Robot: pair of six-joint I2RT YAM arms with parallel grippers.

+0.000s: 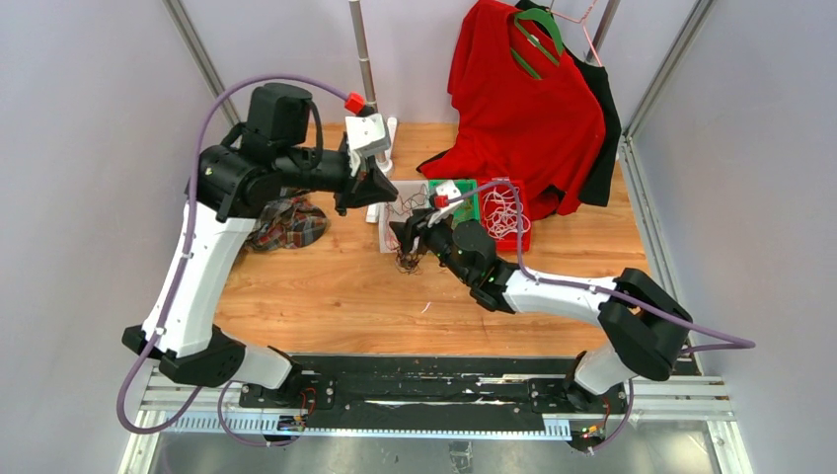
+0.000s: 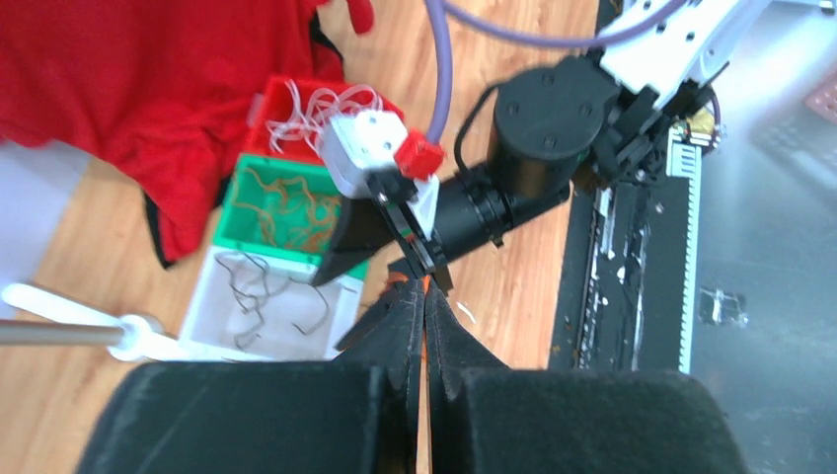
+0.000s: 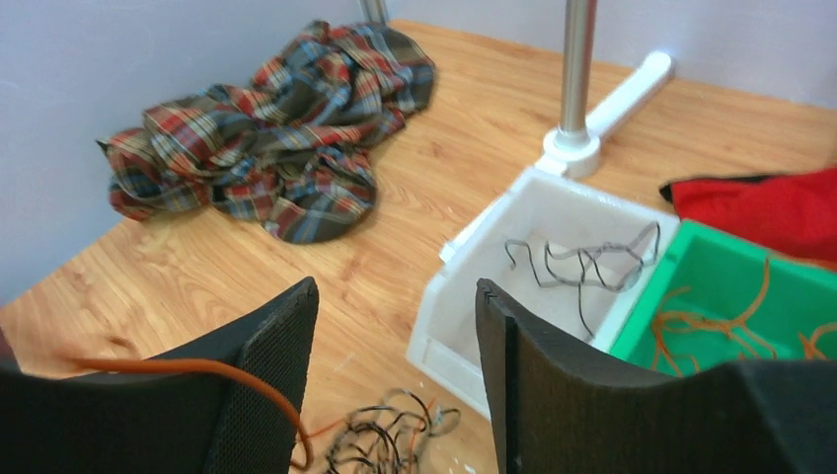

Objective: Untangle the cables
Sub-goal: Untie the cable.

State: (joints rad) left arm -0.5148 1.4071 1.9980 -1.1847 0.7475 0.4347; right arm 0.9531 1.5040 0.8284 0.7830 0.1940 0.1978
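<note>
Three bins sit in a row mid-table: white bin (image 1: 383,225), green bin (image 1: 464,205), red bin (image 1: 523,242).

Top view alone shows you both arms whole. L arm (image 1: 212,247) rises from its base, elbow high, and reaches right, its jaws near the white bin's far-left corner. R arm (image 1: 553,291) lies low and stretched left, wrist just in front of the white bin.

The L wrist and top views both look into all three bins: grey cables (image 2: 262,291) in white, orange cables (image 2: 286,202) in green, white cables (image 2: 316,104) in red.

Only the R wrist view gives you the tangle of dark and orange cables (image 3: 390,434) close up. It lies on the table just beside the white bin's near corner, w/ a plaid cloth (image 3: 276,148) further off.

L jaws: pressed together, tips pointing at the R arm's wrist; can't tell if a thin strand is pinched. R jaws: part open, nearly level over the tangle. One orange cable (image 3: 227,370) runs across the inner face of one finger (image 3: 276,336); nothing clamped.
</note>
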